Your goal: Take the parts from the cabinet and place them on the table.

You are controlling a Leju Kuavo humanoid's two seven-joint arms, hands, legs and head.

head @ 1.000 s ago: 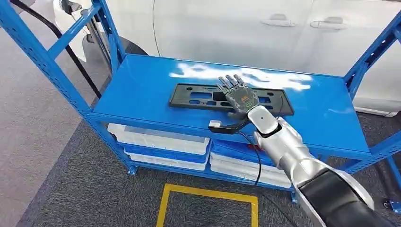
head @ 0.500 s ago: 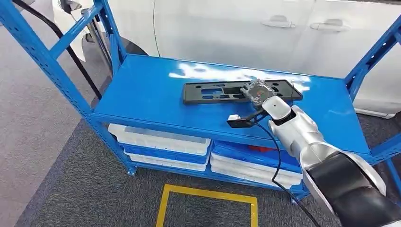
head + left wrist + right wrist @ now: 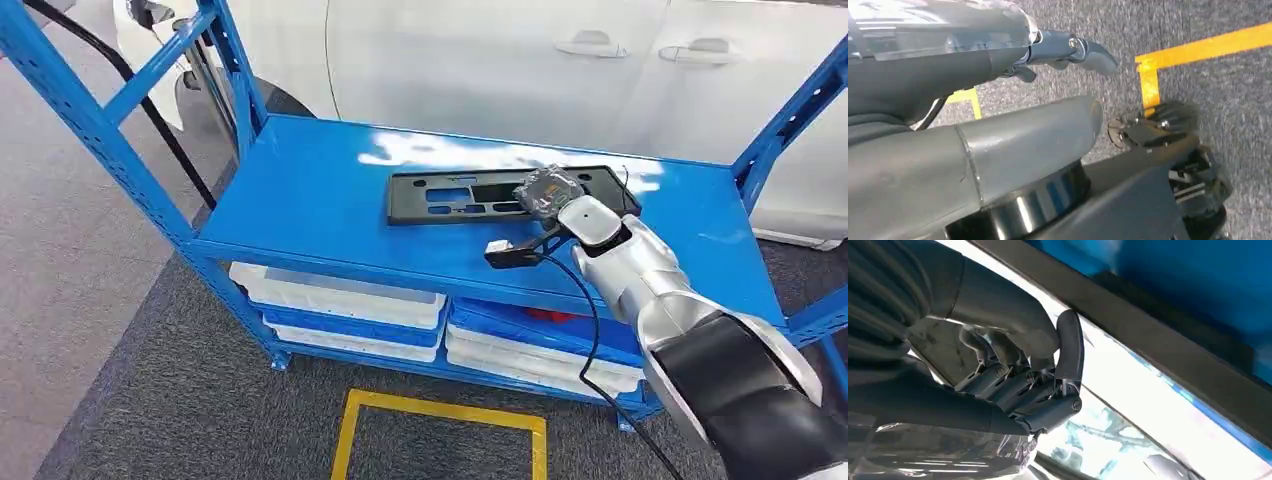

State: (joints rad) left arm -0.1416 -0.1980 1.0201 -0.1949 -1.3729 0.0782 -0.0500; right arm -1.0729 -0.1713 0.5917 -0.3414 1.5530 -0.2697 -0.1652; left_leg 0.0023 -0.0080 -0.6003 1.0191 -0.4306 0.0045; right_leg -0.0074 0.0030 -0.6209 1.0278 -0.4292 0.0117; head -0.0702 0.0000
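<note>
while the black plate frame (image 3: 510, 193) lies flat on the top shelf (image 3: 300, 200) of the blue rack (image 3: 90, 130), its long axis is seen to run across the shelf, side to side from the robot's standpoint, slightly skewed. the right robot hand (image 3: 548, 188) is placed over the right-hand half of that frame, its back turned up toward the head camera. in the right wrist view the fingers (image 3: 1013, 390) are seen curled in toward the thumb (image 3: 1069, 347), with the dark bar of the frame (image 3: 1148, 335) running just beyond them — whether the bar is actually clasped or merely touched cannot be told from these pictures.

the left robot hand (image 3: 1068, 50) is seen hanging over the grey floor near a yellow floor line (image 3: 1198, 47), with nothing held and its fingers loosely apart; it is well apart from the part, so the right arm is judged the nearer one by far.

since the frame is gripped, if at all, toward one end, it is judged that the far left end would sag or swing on lifting — the lift would best be made level and slow.
</note>
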